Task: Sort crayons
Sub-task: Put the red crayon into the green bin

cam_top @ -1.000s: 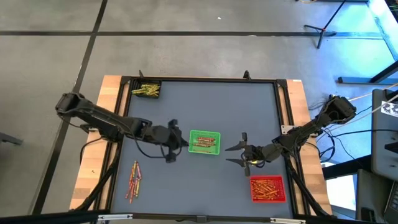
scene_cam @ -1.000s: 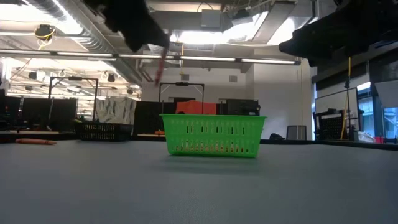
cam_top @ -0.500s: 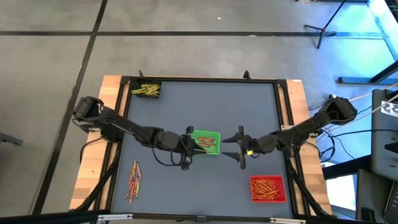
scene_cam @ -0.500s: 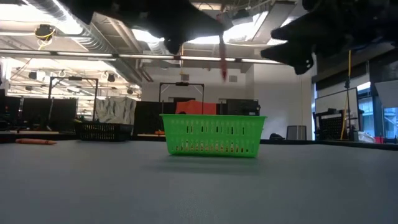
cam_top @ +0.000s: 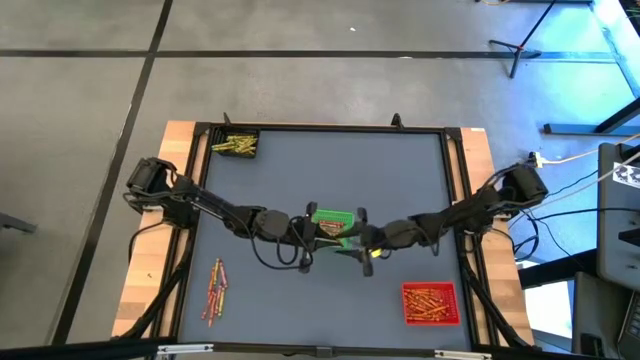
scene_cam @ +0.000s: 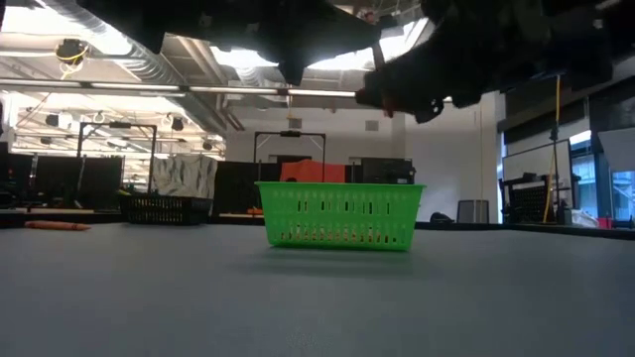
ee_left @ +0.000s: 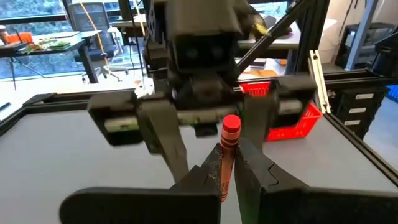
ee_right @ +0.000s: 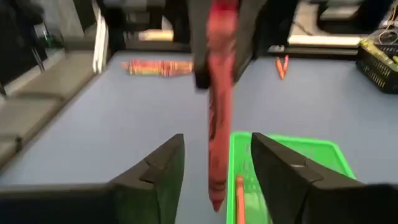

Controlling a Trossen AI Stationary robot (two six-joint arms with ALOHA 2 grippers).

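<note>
Red crayon (ee_left: 229, 152) with dark print on its wrapper, dark fingers (ee_left: 163, 140), green mesh tray (scene_cam: 339, 214) mid-frame, red tray (cam_top: 431, 303) lower right, grey-blue bench (cam_top: 290, 170), yellow-green crayon pile (cam_top: 235, 145) upper left, red-orange crayons (cam_top: 214, 290) lower left

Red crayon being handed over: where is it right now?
The red crayon is pinched upright in the left gripper at table centre, above the green tray, with the right gripper open around it.

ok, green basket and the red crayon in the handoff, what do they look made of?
Green basket: likely molded plastic, going by its slotted lattice walls and uniform bright colour. Red crayon: probably wax in a matte paper wrapper, with dark print bands showing; it is pinched between the left gripper fingers.
</note>
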